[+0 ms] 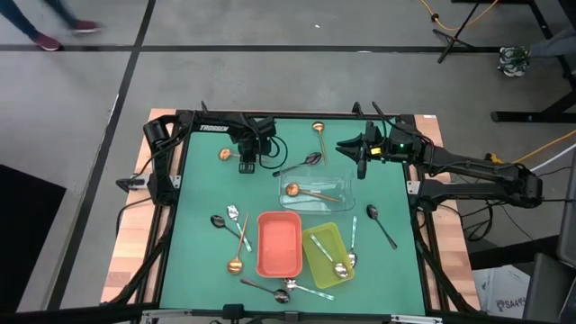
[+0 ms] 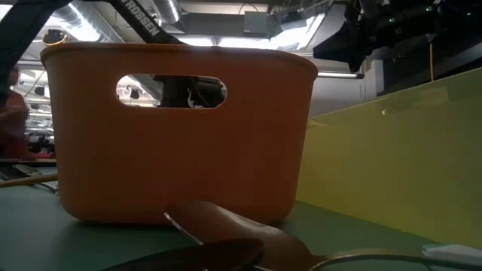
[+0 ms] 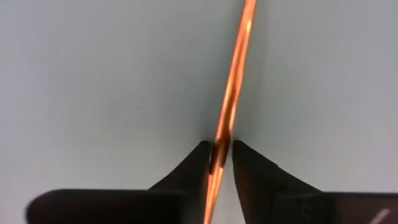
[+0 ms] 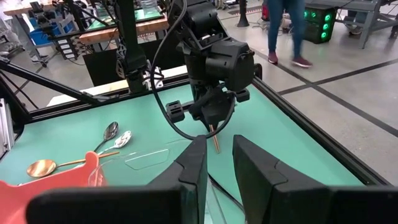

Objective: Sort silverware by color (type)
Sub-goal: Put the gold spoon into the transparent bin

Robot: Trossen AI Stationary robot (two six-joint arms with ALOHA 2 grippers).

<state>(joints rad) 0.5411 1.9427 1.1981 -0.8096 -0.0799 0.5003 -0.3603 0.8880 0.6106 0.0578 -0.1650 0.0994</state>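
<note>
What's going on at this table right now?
Two robot arms are sorting silverware by finish. The left gripper is down at the far left of the green table, its fingers closing on the handle of a copper spoon. The right gripper waits above the far right, holding nothing. One copper spoon already lies in the clear tray, a silver spoon in the yellow-green tray, and the red tray looks empty. Other pieces lie scattered.

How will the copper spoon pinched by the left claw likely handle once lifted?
The copper spoon looks like rigid metal, so it likely won't bend. The left claw pinches its slim, glossy handle, so it may slip or swivel. Probably light.
</note>
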